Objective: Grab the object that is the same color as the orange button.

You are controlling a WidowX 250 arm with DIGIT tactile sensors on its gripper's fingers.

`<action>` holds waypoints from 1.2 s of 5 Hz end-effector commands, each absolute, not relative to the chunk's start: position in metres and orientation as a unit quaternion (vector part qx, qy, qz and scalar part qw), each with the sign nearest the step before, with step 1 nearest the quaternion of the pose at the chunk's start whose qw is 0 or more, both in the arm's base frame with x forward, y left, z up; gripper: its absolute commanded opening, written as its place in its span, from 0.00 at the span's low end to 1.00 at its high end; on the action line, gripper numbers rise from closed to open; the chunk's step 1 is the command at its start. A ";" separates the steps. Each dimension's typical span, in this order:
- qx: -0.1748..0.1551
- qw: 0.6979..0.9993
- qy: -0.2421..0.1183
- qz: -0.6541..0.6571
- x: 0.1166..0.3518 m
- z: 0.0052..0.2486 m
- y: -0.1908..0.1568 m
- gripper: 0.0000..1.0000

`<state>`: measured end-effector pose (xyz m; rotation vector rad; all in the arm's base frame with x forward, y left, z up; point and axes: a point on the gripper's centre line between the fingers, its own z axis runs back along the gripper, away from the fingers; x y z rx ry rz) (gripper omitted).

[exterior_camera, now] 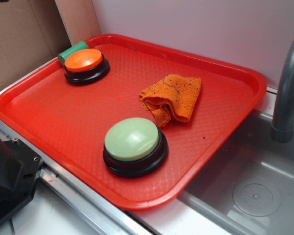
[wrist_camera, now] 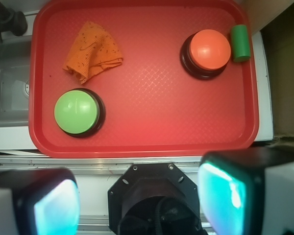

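The object, a crumpled orange microfibre cloth (exterior_camera: 172, 97) (wrist_camera: 92, 51), lies on the red tray (exterior_camera: 49, 105) (wrist_camera: 152, 132), right of centre in the exterior view. The orange button (exterior_camera: 85, 63) (wrist_camera: 208, 51), with a glossy dome on a black base, sits at the tray's far left corner. In the wrist view my gripper (wrist_camera: 139, 196) hangs high above the tray's near edge, over the robot's base. Its two pads stand wide apart with nothing between them. It is far from the cloth, and the exterior view does not show it.
A pale green button (exterior_camera: 133, 144) (wrist_camera: 77, 111) stands near the tray's front. A green cylinder (exterior_camera: 71, 51) (wrist_camera: 240, 42) lies beside the orange button. A grey sink (exterior_camera: 255, 191) with a faucet (exterior_camera: 287, 93) adjoins the tray. The black robot base (exterior_camera: 7, 181) (wrist_camera: 154, 200) sits in front.
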<state>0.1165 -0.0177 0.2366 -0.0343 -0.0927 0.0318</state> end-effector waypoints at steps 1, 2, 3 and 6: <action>-0.017 0.999 -0.046 0.016 0.117 0.237 -0.018 1.00; -0.019 0.998 -0.038 0.046 0.139 0.236 -0.032 1.00; -0.007 0.995 -0.056 0.079 0.171 0.228 -0.047 1.00; -0.036 0.970 -0.111 0.214 0.245 0.141 -0.083 1.00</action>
